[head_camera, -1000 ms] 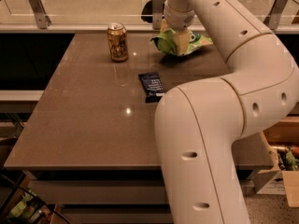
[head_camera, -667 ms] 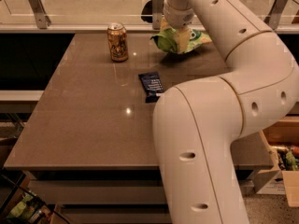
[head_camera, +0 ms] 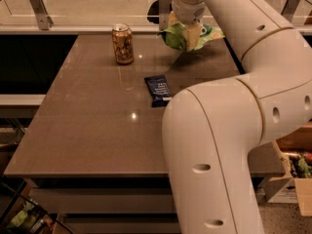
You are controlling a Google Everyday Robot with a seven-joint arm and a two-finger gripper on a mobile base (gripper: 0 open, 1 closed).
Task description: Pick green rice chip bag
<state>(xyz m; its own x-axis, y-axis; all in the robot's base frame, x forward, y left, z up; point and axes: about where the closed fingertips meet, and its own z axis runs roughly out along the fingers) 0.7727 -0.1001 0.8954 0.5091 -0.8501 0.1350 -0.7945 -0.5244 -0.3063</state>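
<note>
The green rice chip bag (head_camera: 171, 36) is a crinkly light-green pouch at the far right of the table (head_camera: 92, 126). My gripper (head_camera: 188, 35) comes down on it from above and is shut on its middle. The bag hangs a little above the table top, with its shadow on the surface below. The bag's ends stick out on both sides of the fingers; its centre is hidden by them. My arm fills the right side of the view.
A gold drink can (head_camera: 123, 44) stands upright at the far left of the bag. A small dark-blue wrapped bar (head_camera: 158, 90) lies mid-table next to my arm. A glass rail with metal posts (head_camera: 39, 6) runs behind the table. A cardboard box (head_camera: 292, 179) sits on the floor at right.
The gripper has risen slightly with the green bag in it; the bag now sits higher and clear of the table. The can and bar have not moved.
</note>
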